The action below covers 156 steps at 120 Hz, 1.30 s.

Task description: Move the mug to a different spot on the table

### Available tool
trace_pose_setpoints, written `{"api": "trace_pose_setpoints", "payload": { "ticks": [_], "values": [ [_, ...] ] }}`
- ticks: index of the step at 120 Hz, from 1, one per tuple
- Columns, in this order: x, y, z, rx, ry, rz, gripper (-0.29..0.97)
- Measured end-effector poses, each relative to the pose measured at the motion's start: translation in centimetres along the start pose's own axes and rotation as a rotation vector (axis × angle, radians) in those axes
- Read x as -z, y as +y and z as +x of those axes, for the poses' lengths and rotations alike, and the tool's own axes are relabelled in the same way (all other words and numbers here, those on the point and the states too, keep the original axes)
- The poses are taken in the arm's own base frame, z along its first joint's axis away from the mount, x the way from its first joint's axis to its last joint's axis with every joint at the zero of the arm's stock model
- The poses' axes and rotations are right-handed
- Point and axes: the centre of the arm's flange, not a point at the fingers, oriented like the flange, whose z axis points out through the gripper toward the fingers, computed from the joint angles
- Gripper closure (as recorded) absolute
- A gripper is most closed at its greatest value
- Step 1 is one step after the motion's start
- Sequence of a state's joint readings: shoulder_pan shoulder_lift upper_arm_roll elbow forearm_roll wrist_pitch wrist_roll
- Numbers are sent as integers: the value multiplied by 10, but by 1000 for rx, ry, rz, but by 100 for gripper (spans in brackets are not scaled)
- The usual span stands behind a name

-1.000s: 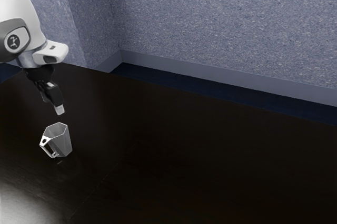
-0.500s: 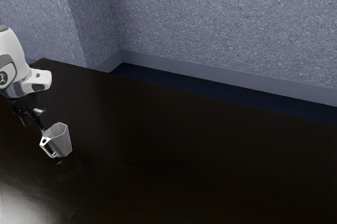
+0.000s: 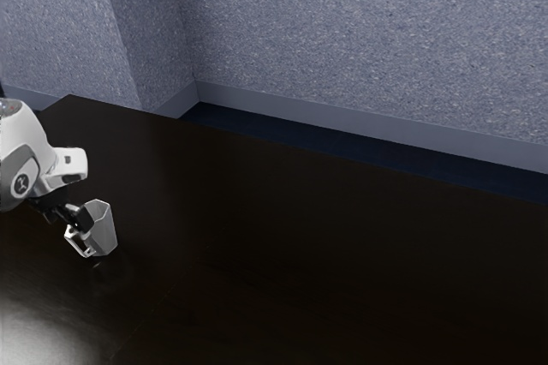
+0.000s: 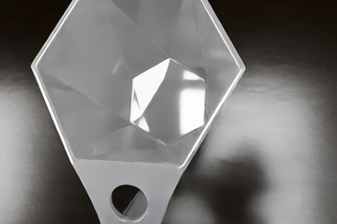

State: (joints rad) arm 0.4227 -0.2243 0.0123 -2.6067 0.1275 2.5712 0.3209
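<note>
**Franka arm closes in on mug.** An arm (image 3: 21, 172) reaches in from the exterior view's left over a dark, glossy table (image 3: 308, 254). Its black gripper (image 3: 82, 217) is down at the rim of a pale grey mug (image 3: 103, 230). The mug stands upright on the table toward the exterior view's left end, well in from the far edge that runs along the wall. Its handle (image 3: 78, 242) points to the exterior view's left and front, the same side as the gripper. Whether the gripper is spread or pinching the mug cannot be told from either view.

In the wrist view, the mug (image 4: 137, 77) lies directly under the hand, seen straight down its mouth. It has a six-sided rim and faceted walls narrowing to a small, bright hexagonal floor. The handle (image 4: 129, 200), a flat tab with a round hole through it, juts from one side of the rim. The table (image 4: 284, 129) around the mug carries soft, pale reflections.

Behind the table, a speckled blue-grey wall (image 3: 360, 31) rises above a lighter baseboard (image 3: 368, 125). A patch of glare (image 3: 34, 339) lies on the table at its front, on the exterior view's left.
</note>
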Motion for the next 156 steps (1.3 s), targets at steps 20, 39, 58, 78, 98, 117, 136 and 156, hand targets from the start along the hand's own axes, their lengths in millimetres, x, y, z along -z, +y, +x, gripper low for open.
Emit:
{"api": "trace_pose_setpoints", "payload": {
  "ticks": [20, 39, 58, 78, 98, 117, 136, 156],
  "values": [
    [-27, -2, 12, -14, 16, 3, 0],
    [-46, 1, 15, -30, 24, -1, 0],
    [-58, 5, 17, -41, 31, -4, 0],
    [-66, 8, 17, -49, 31, -8, 0],
    [-74, 7, 15, -46, 22, -13, -1],
    [-84, 0, 12, -27, 7, -18, 0],
    [-84, -1, 13, -25, 10, -18, 26],
    [-74, 8, 21, -54, 32, -10, 48]
  ]
}}
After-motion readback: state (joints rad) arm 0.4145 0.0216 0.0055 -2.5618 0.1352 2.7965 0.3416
